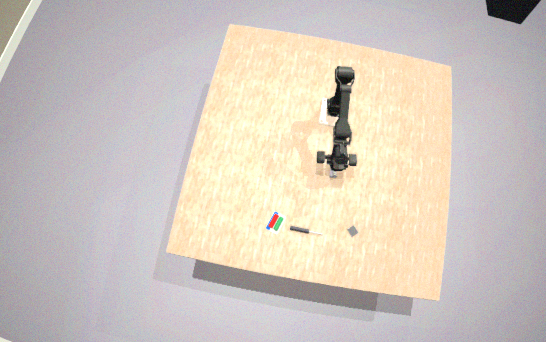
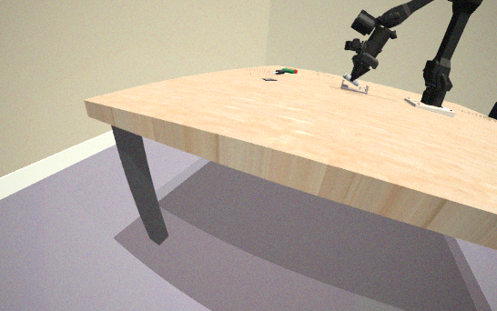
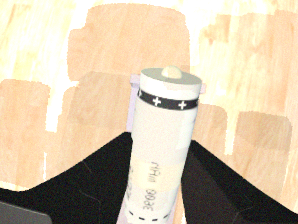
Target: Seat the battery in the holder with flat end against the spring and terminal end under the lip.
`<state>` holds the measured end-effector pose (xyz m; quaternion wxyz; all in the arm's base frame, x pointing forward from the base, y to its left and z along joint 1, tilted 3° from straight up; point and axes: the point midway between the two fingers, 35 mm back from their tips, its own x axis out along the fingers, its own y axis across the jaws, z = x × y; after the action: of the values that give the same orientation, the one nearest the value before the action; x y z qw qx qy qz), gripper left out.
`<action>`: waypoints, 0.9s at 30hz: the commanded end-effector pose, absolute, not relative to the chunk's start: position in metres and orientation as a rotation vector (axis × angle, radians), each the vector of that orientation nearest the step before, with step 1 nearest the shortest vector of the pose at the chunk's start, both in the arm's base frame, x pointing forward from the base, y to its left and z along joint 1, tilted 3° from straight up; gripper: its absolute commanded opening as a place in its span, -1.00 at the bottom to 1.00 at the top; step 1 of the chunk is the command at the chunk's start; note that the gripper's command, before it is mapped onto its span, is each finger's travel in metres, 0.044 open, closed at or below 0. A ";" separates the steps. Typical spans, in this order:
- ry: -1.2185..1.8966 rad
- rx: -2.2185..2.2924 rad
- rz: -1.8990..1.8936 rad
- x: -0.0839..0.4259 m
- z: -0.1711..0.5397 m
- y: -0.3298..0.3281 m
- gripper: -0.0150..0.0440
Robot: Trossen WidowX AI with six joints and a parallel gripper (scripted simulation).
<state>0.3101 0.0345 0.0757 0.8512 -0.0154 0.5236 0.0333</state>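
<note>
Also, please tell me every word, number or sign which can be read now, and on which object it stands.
"+" and "+", two plus signs on the dark band of the battery.
"3800 mAh", upside down on the battery's side; the second digit is soft, so I am not certain of it.
More print at the battery's left edge: too cut off to read.
On the other things I can read no text.

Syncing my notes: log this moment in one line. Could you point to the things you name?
gripper (image 1: 333,174) (image 2: 353,80) (image 3: 157,145): shut on battery (image 2: 350,80) (image 3: 162,135) | battery: tilted, terminal end raised | holder (image 2: 354,90) (image 3: 131,107): beneath | seating: incomplete
</note>
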 end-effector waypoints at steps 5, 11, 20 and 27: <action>1.053 -0.037 0.071 0.307 0.074 0.034 -0.25; 1.018 -0.035 0.073 0.306 0.071 0.033 -0.25; 0.966 -0.032 0.076 0.303 0.068 0.033 -0.25; 0.957 -0.031 0.077 0.300 0.067 0.033 -0.25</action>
<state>0.3028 0.0335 0.0662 0.8849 -0.0131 0.4641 0.0368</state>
